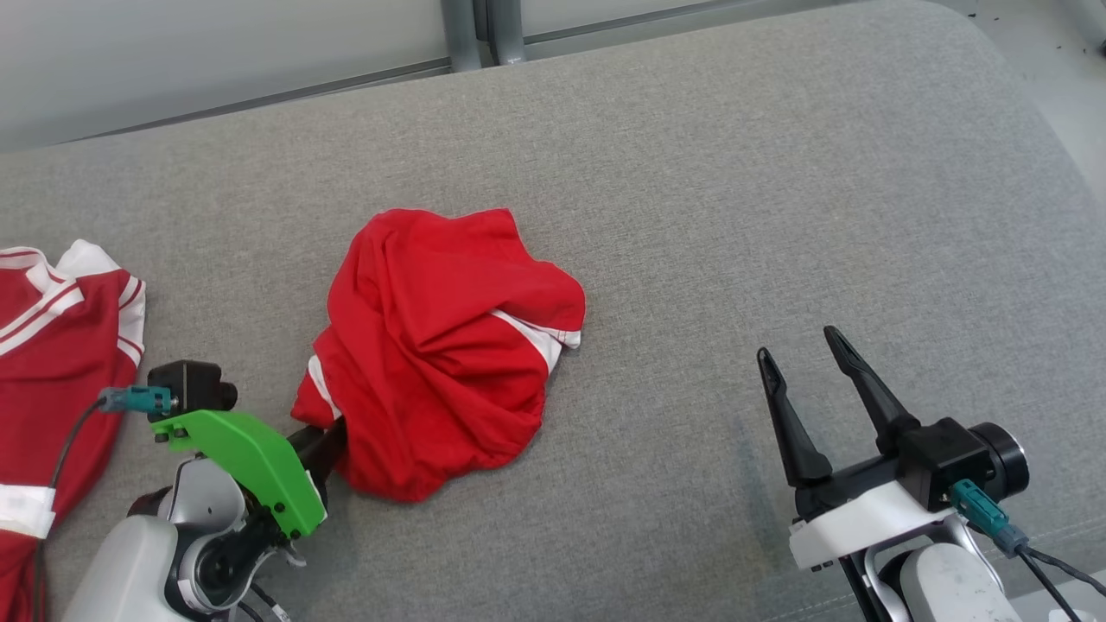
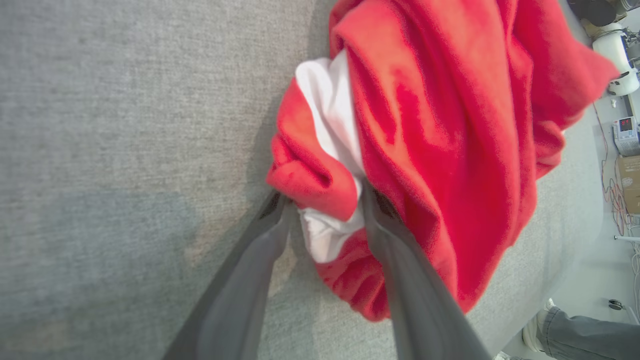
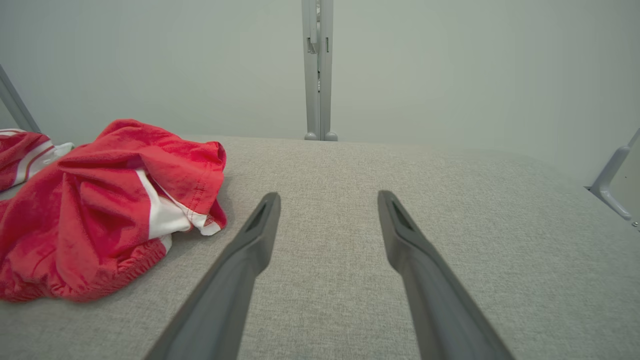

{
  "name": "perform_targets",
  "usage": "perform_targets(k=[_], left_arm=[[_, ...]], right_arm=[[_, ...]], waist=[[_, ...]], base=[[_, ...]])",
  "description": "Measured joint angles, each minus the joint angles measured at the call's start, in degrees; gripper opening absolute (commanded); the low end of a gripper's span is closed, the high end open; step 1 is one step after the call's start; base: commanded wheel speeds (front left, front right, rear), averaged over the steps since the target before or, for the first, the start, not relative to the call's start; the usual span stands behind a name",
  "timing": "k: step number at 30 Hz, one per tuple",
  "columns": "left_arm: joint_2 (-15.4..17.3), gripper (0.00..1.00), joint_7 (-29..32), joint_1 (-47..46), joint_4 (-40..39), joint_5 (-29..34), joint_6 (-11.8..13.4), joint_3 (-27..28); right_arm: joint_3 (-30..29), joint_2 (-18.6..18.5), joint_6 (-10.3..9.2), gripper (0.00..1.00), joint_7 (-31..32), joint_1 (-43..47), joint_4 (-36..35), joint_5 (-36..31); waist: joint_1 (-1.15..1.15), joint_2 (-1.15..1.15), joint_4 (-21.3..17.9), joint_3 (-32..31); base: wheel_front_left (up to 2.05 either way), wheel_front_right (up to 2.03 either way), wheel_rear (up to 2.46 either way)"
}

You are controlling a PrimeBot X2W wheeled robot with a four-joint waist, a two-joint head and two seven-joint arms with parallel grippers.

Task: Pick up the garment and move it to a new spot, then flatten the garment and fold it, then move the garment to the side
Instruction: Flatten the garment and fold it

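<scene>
Two red garments: left gripper (image 2: 325, 210) straddles crumpled garment (image 1: 441, 345); right gripper (image 1: 808, 367) spread.

1. Grey cushion (image 1: 734, 190) lies bare right of and behind the crumpled red garment (image 1: 441, 345), which sits on its left half
2. A second red-and-white garment (image 1: 52, 363) crowds the left edge
3. Metal posts (image 1: 484, 30) stand behind the cushion

You see the garment (image 1: 441, 345) is bright red with white bands, on the grey woven surface (image 1: 734, 216). At nine o'clock, a second garment (image 1: 52, 363) is red with white stripes. The left arm carries a green cover (image 1: 246, 462); the fingers (image 1: 791, 415) are black.
</scene>
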Motion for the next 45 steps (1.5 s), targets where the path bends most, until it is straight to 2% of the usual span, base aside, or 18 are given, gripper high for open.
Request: perform_targets(k=[5,8,14,19,24,28,31,37,40,43,44,45], left_arm=[[1.3,0.00,-1.1,-3.1,-5.1,1.4,-0.6,0.4],[2.6,0.00,-1.5,-4.7,-8.7,3.3,-0.2,0.5],[4.0,0.00,-1.3,-10.8,-19.5,9.9,2.6,-1.3],[4.7,0.00,0.0,-17.7,-23.4,19.1,3.1,-6.7],[5.1,0.00,-2.0,-23.0,-22.9,29.8,2.8,-12.9],[5.2,0.00,-4.3,-19.1,-18.9,33.8,2.4,-18.2],[3.7,0.00,-6.2,-12.4,-14.7,33.3,1.2,-22.6],[-0.5,0.00,-9.0,-4.9,-8.4,31.7,-0.4,-28.9],[-0.3,0.00,-10.1,-1.5,-5.8,30.7,0.2,-29.2],[1.1,0.00,-11.9,1.9,-4.2,29.7,1.9,-27.8],[1.8,0.01,-12.6,2.4,-4.1,29.7,2.5,-27.2],[2.6,0.06,-13.2,3.0,-4.1,29.5,3.2,-26.2]], right_arm=[[-0.3,0.3,0.00,1.00,0.0,0.4,0.4,0.1],[-0.4,0.7,0.00,1.00,0.0,0.5,0.5,0.3],[-0.4,1.7,0.00,1.00,0.0,0.7,0.9,0.7],[-0.2,2.3,0.00,1.00,0.0,0.7,1.2,1.1],[-0.4,2.5,0.00,1.00,0.0,0.4,1.0,1.1],[-0.7,2.5,0.00,1.00,0.0,0.6,1.0,1.3],[-1.0,2.6,0.00,1.00,0.0,1.5,1.2,1.6],[-1.6,2.6,-0.01,1.00,0.0,2.3,1.6,1.6],[-1.6,2.6,0.00,1.00,0.0,2.3,1.5,1.6],[-1.9,2.6,0.00,1.00,0.0,2.1,1.5,1.6],[-2.0,2.6,0.00,1.00,0.0,2.1,1.5,1.6],[-2.0,2.6,0.00,1.00,0.0,2.1,1.5,1.6]], waist=[[0.00,0.00,-1.0,-0.5],[0.00,0.00,-1.3,-0.7],[0.00,0.00,-2.1,-1.6],[0.00,0.00,-2.8,-2.4],[0.00,0.00,-4.0,-2.7],[0.00,0.00,-5.2,-2.9],[0.00,0.00,-5.7,-2.7],[0.00,0.00,-4.7,-2.4],[0.00,0.00,-4.2,-2.2],[0.00,0.00,-3.7,-2.0],[0.00,0.00,-3.5,-1.9],[0.00,0.00,-3.2,-1.9]], base=[[0.00,0.00,0.00],[0.00,0.00,0.00],[0.00,0.00,0.00],[0.00,0.00,0.00],[0.00,0.00,0.00],[0.00,0.00,0.00],[0.00,0.00,0.00],[0.00,0.00,0.00],[0.00,0.00,0.00],[0.00,0.00,0.00],[0.00,0.00,0.00],[0.00,0.00,0.00]])
